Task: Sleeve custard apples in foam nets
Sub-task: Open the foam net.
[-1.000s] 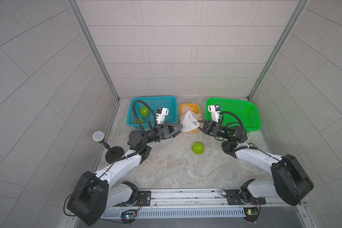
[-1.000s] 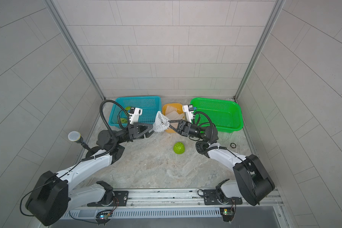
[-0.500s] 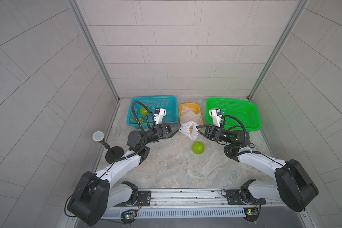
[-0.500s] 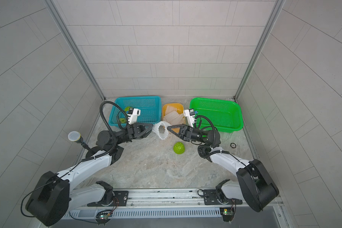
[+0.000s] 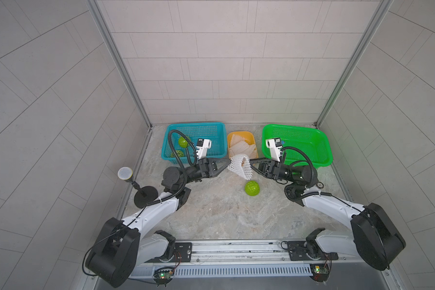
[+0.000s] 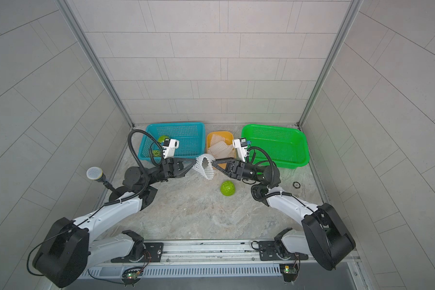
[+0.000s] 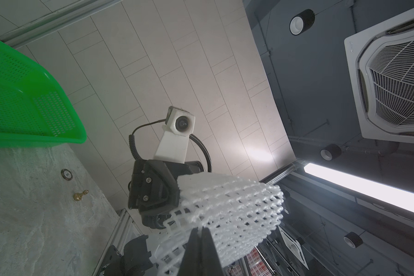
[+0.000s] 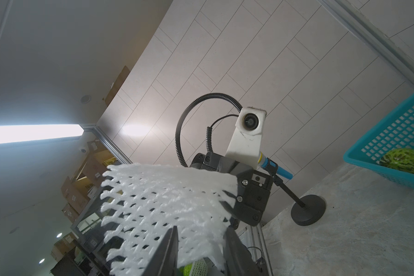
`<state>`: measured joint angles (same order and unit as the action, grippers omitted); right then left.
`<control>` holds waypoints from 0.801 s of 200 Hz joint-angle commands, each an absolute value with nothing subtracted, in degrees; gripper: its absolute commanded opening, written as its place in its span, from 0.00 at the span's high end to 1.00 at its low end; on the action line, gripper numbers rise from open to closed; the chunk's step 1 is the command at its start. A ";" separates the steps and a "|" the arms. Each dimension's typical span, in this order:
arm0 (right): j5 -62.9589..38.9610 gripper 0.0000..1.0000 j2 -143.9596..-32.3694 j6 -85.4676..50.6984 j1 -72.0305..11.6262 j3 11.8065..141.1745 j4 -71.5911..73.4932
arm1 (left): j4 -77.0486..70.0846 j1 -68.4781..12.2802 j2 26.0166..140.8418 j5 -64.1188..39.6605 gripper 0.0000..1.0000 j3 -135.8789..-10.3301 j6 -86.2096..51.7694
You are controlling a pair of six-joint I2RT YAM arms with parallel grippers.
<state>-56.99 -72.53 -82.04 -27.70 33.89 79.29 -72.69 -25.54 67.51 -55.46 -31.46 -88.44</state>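
I have the white foam mesh net sleeve (image 5: 238, 166) strung in the air between both arms, above the marbled tabletop (image 5: 211, 211) and just in front of the small orange tub (image 5: 252, 137) of spare nets.

The left gripper (image 5: 228, 160) has its jaws pressed together on the sleeve's left edge; in the left wrist view the closed tips (image 7: 199, 230) pinch the mesh. The right gripper (image 5: 251, 160) meets the opposite edge with its jaws apart. In the right wrist view the mesh drapes across the gap between its two fingers (image 8: 170, 241), and I cannot tell whether they grip anything.

What matters for my next move is the loose bumpy bright green custard apple (image 5: 252, 188). It sits on the table below the sleeve, on the near side towards the bases. It is a little to the right, so I judge the right arm nearer. The sleeve's long axis runs from the jaws up away from the table, its free end towards the ceiling and the near side. In both top views the upper mouth (image 6: 206, 162) gapes between the two grippers.

Two more green custard apples (image 5: 183, 142) wait in the turquoise perforated plastic basket (image 5: 194, 124). The bright green perforated basket (image 5: 323, 140) holds nothing I can see.
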 commanded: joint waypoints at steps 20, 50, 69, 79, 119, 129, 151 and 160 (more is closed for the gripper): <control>-56.09 0.57 -70.84 -82.33 -28.94 35.09 81.65 | -75.59 -25.91 66.73 -54.24 1.00 -31.37 -86.80; -56.07 0.49 -70.61 -81.61 -30.52 34.72 81.64 | -75.59 -25.99 66.54 -53.33 1.00 -31.38 -86.25; -55.84 0.45 -70.92 -81.10 -31.28 34.88 81.56 | -75.59 -26.68 66.62 -53.13 1.00 -31.93 -86.14; -55.47 0.48 -71.27 -81.03 -31.30 34.98 81.56 | -75.59 -27.28 66.77 -53.29 1.00 -32.32 -85.98; -52.56 0.76 -72.01 -81.09 -30.71 35.24 81.56 | -75.59 -27.49 67.37 -53.36 1.00 -31.99 -86.61; -51.80 0.85 -72.08 -81.45 -30.34 35.24 81.56 | -75.59 -27.50 67.07 -53.42 1.00 -31.86 -86.66; -50.34 0.95 -71.99 -81.73 -29.93 35.20 81.56 | -75.59 -27.44 67.12 -53.42 0.78 -31.99 -87.33; -49.40 0.97 -72.05 -81.62 -29.83 35.03 81.56 | -75.58 -27.48 67.30 -53.37 0.64 -32.08 -87.77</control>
<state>-52.05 -72.38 -81.03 -30.26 33.89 79.29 -72.60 -27.29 67.51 -53.28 -31.46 -87.72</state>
